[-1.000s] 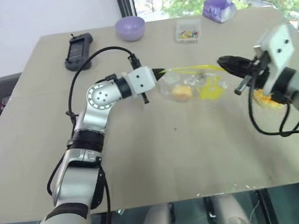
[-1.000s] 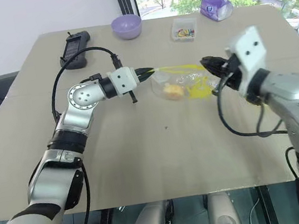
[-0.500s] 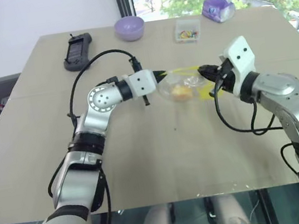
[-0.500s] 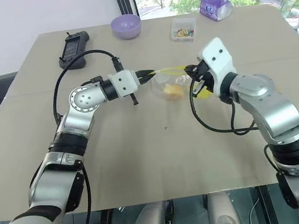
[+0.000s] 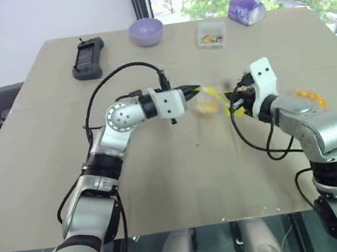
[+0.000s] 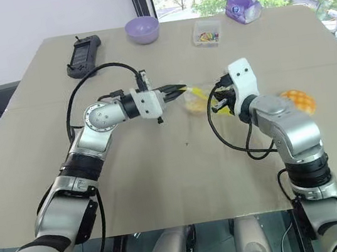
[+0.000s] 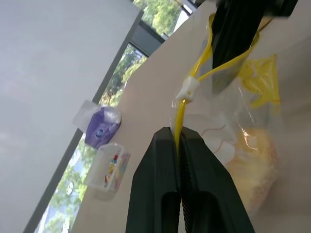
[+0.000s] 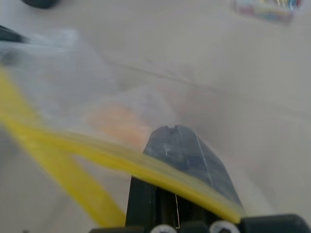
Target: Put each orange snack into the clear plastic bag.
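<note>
The clear plastic bag hangs crumpled between my two grippers over the middle of the table. My left gripper is shut on its yellow seal strip. My right gripper is shut on nothing, its black fingers in the bag's mouth inside the strip's loop. Inside the bag lies a smooth orange-yellow snack. The other orange snack, a bun with a grid top, rests on the table just beyond my right forearm, outside the bag.
Along the far edge of the table stand a purple bowl, a clear box of coloured candies and a purple tissue pack. A black device lies at the far left. The beige table is bare in front.
My right gripper has swung in and down from the right into the bag's mouth. The left gripper has drawn the bag slightly nearer and to the right. The grid-topped bun now shows.
</note>
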